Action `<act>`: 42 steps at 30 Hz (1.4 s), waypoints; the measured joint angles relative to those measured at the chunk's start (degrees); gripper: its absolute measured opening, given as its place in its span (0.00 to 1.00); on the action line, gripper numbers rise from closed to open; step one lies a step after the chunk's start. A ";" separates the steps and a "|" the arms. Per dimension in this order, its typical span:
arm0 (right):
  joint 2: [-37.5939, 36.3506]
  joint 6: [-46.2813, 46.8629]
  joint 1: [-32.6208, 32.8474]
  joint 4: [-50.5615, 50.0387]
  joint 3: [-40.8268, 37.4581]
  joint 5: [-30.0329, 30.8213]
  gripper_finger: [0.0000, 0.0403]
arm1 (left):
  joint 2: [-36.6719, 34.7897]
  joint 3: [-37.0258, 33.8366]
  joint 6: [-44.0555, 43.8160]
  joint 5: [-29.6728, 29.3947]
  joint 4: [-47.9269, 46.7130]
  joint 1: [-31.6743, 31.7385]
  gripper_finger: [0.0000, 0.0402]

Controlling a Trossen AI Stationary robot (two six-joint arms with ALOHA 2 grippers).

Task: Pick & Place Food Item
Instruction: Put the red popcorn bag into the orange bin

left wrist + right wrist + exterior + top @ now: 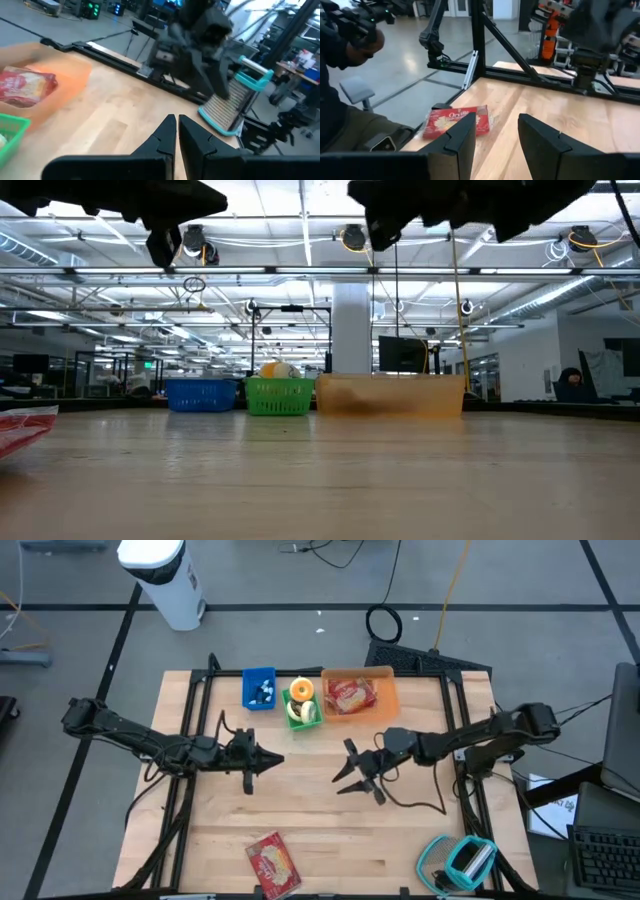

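A red food packet [273,864] is lying flat on the wooden table [320,820], near the lower edge of the high view and left of centre, well apart from both arms. It is also being seen in the right wrist view [457,120], close to the table's edge, and as a red sliver at the far left of the low view [22,427]. A second red packet [350,696] is being held inside the orange bin [385,680] at the upper middle of the high view. Just left of that bin a green basket [303,715] is holding round orange and cream-white pieces, and left of that again a blue basket [260,688] is sitting with small items inside; the three are lined up along the table's top edge.

The left gripper [270,759] is being held above the table at middle left, its fingers [165,136] pressed together on nothing. The right gripper [352,776] is being held at middle right, its fingers [465,131] parted with nothing between them.

A teal-handled tool [462,860] is resting at the lower right corner. A white cylinder [165,580] is standing on the floor at upper left.
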 joint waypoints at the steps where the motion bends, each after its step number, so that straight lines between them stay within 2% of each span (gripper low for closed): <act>1: -1.42 0.02 -0.01 -1.92 0.00 0.00 0.34 | 0.00 0.00 0.22 0.91 -0.26 -0.01 0.05; 5: -8.14 -0.69 -0.07 -10.27 0.00 0.07 0.34 | 0.03 0.26 5.21 10.44 -0.48 -1.04 0.05; 6: -9.63 -0.95 -0.07 -12.53 0.00 0.12 0.34 | 0.32 0.95 7.09 10.98 -0.46 -2.74 0.05; 9: -13.40 -1.00 0.00 -18.98 0.00 1.29 0.33 | 2.48 5.63 13.46 7.79 -3.96 -9.19 0.05; 11: -15.36 -0.87 0.31 -22.11 0.00 3.12 0.32 | 4.94 10.74 13.02 3.40 -12.18 -12.98 0.05; 13: -16.74 -1.11 0.71 -24.99 0.00 5.51 0.32 | 8.28 17.04 7.38 -0.43 -23.64 -16.03 0.05; 15: -17.61 -1.57 1.04 -27.49 0.00 7.65 0.32 | 12.73 22.94 -0.52 -1.68 -33.96 -18.14 0.06; 18: -18.33 -1.95 1.05 -29.12 0.00 9.18 0.32 | 19.84 29.09 -12.02 -0.09 -45.34 -20.39 0.12; 21: -18.43 -2.91 1.03 -29.32 0.00 9.23 0.32 | 25.82 32.63 -22.23 2.96 -50.62 -21.52 0.22; 25: -18.35 -4.53 1.02 -29.35 0.00 9.20 0.32 | 32.23 32.92 -30.31 7.97 -53.73 -22.73 0.37; 30: -18.26 -4.92 1.01 -29.37 0.00 9.18 0.32 | 38.80 32.92 -31.42 9.91 -52.33 -23.71 0.52; 36: -18.23 -4.57 1.03 -29.55 0.00 8.98 0.32 | 44.75 32.92 -30.83 9.95 -51.45 -23.10 0.61; 42: -18.23 -4.50 1.04 -30.03 0.00 8.95 0.32 | 47.13 32.92 -30.84 10.15 -51.53 -21.77 0.66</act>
